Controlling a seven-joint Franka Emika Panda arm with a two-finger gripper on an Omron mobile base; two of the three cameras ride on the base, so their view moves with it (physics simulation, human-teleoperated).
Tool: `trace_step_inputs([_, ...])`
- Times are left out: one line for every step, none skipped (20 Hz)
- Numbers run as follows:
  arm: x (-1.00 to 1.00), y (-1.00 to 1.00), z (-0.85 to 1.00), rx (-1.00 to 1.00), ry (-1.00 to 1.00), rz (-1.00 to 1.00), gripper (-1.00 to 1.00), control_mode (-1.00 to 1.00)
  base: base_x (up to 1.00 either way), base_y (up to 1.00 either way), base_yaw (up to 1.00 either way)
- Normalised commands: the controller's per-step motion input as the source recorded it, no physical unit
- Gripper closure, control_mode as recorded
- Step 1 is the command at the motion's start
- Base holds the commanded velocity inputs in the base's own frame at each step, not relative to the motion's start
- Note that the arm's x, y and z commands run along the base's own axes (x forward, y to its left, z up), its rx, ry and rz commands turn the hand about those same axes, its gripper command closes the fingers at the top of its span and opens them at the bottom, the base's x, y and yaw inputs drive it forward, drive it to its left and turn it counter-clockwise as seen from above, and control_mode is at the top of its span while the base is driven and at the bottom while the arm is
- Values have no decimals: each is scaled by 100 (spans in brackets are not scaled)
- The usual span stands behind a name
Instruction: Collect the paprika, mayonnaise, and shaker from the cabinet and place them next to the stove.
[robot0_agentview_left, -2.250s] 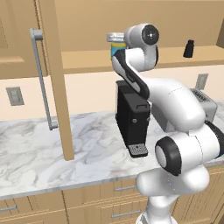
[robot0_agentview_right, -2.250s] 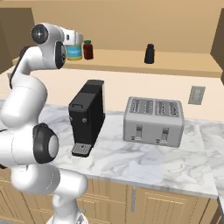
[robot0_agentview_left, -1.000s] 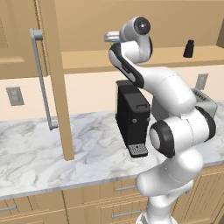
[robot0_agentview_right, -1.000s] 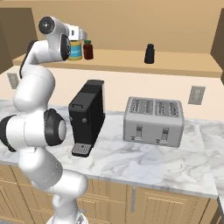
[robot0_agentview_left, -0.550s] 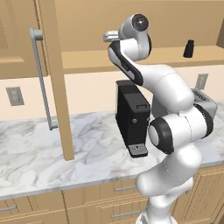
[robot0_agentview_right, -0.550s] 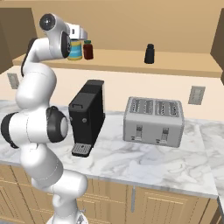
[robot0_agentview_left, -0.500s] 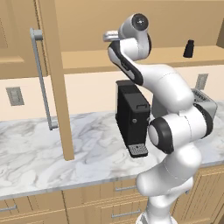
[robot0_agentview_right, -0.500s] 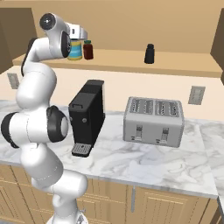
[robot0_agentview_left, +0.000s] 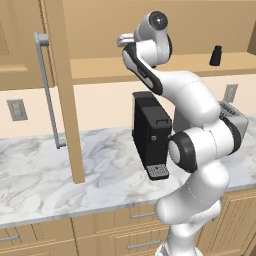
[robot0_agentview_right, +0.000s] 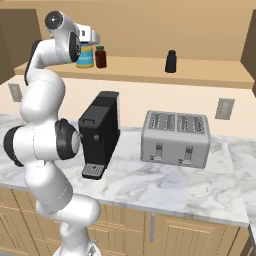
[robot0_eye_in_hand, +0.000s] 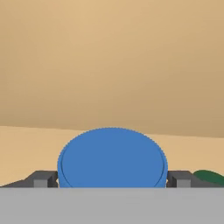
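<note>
End effector (robot0_eye_in_hand: 112, 178) over the mayonnaise (robot0_eye_in_hand: 112, 158)
I see its fingers spread open, flanking the blue lid; paprika (robot0_agentview_right: 101, 56) just beside on the cabinet (robot0_agentview_right: 200, 75) shelf.

The left base view looked forward from behind the arm's left side and the right base view from behind its right, each at middle distance. Both took in the cabinet (robot0_agentview_left: 150, 70) shelf across the upper frame, the coffee machine (robot0_agentview_left: 150, 132) near centre and the marble counter (robot0_agentview_left: 60, 165) below. The hand view sat close above the mayonnaise (robot0_eye_in_hand: 112, 157), its blue lid at bottom centre.
</note>
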Motion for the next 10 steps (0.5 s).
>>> trace_step_inputs([0, 0, -3, 0, 1, 0, 100, -100, 0, 0, 0])
trace_step_inputs([0, 0, -4, -1, 2, 0, 100, -100, 0, 0, 0])
trace_step_inputs([0, 0, -4, 0, 2, 0, 100, -100, 0, 0, 0])
trace_step_inputs([0, 0, -7, 0, 0, 0, 100, -100, 0, 0, 0])
trace_step_inputs([0, 0, -7, 0, 0, 0, 100, -100, 0, 0, 0])
trace_step_inputs([0, 0, -7, 0, 0, 0, 100, -100, 0, 0, 0])
trace_step_inputs([-1, 0, -7, 0, 0, 0, 100, -100, 0, 0, 0])
trace_step_inputs([-1, 0, -10, 0, 0, 0, 100, -100, 0, 0, 0])
trace_step_inputs([0, 0, -13, 0, 0, 0, 100, -100, 0, 0, 0])
trace_step_inputs([0, 0, -16, 0, 0, 0, 100, -100, 0, 0, 0])
